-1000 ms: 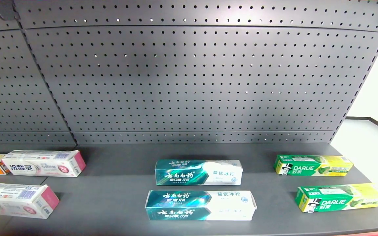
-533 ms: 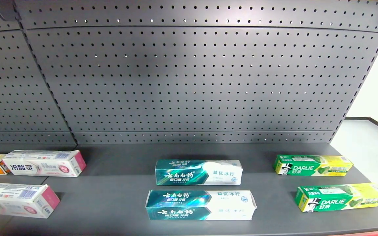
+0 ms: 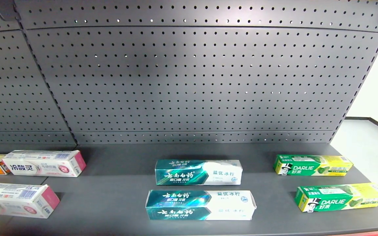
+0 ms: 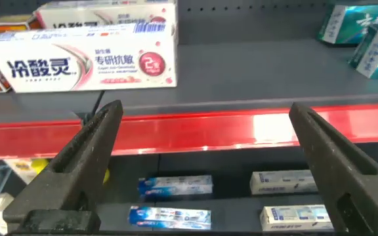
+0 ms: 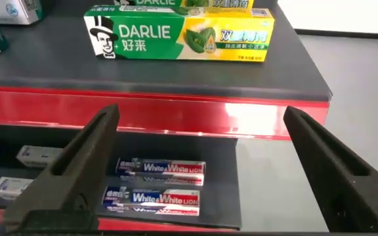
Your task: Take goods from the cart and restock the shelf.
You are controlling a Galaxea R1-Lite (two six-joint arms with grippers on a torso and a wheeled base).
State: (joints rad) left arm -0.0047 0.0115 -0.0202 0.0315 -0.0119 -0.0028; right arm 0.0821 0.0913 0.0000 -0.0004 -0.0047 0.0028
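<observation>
The left hand [image 4: 204, 109] hung released, its fingers spread with nothing between them, before the red front edge [image 4: 195, 131] of the dark grey metal shelf [image 3: 116, 183]. The right hand [image 5: 201, 110] hung equally released near the shelf's right end. Along the front edge lay a white-and-pink toothpaste box [image 3: 16, 199], a teal-and-white toothpaste box [image 3: 200, 205] and a green-and-yellow toothpaste box [image 3: 340, 196]. Behind them lay a second white-and-pink box [image 3: 43, 163], a second teal-and-white box [image 3: 198, 172] and a second green-and-yellow box [image 3: 312, 165], short of the perforated grey back panel [image 3: 189, 82].
</observation>
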